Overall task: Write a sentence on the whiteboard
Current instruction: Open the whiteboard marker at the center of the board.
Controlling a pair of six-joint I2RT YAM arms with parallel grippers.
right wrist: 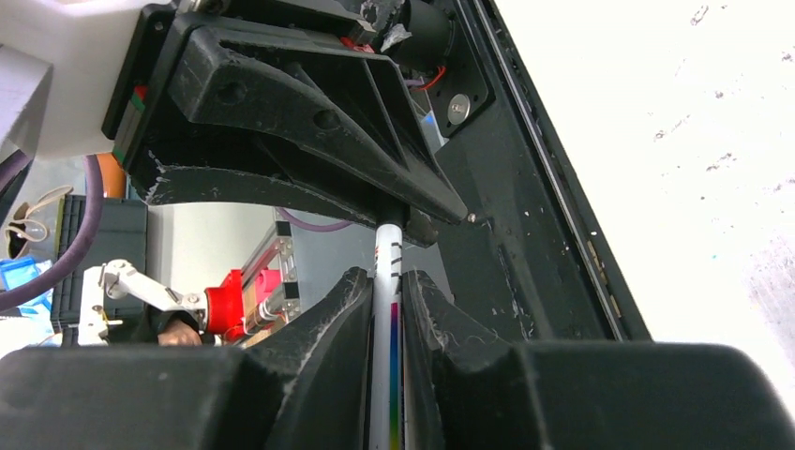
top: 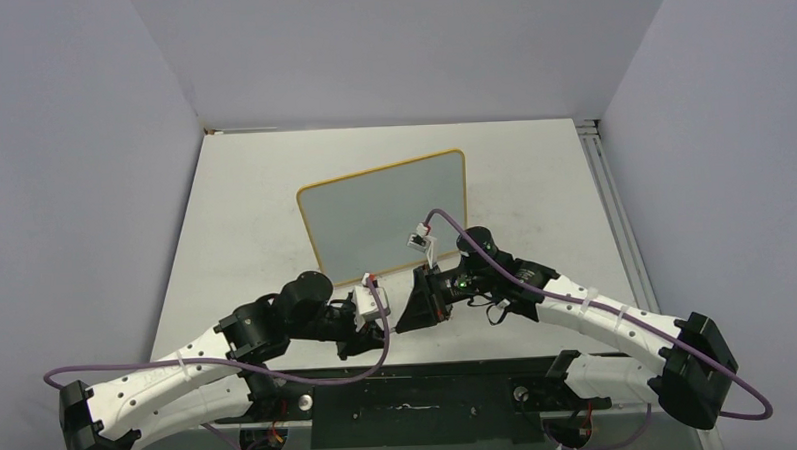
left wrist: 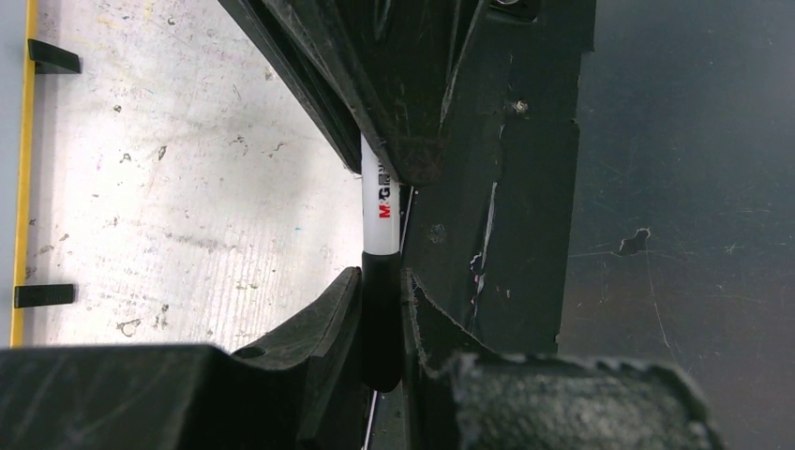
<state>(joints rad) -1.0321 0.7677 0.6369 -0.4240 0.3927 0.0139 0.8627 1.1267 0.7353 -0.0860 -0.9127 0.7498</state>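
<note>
The whiteboard [top: 384, 210] lies flat mid-table, its yellow frame tilted and its pale face blank; no sentence shows on it. Just in front of it the two grippers meet tip to tip over the near part of the table. My left gripper [left wrist: 382, 281] is shut on the black end of the slim black-and-white marker pen [left wrist: 380, 211]. My right gripper [right wrist: 389, 281] is shut on the white barrel of the marker pen [right wrist: 388, 248]. The top view shows the left gripper [top: 370, 334] and right gripper [top: 406, 320] close together, the pen hidden between them. The whiteboard's frame [left wrist: 22, 169] runs down the left wrist view's left edge.
A black plate [top: 421, 404] lies along the near edge between the arm bases. Pale walls close in the table on three sides, and an aluminium rail [top: 601, 178] lines its right edge. Purple cables [top: 455, 228] loop above both wrists.
</note>
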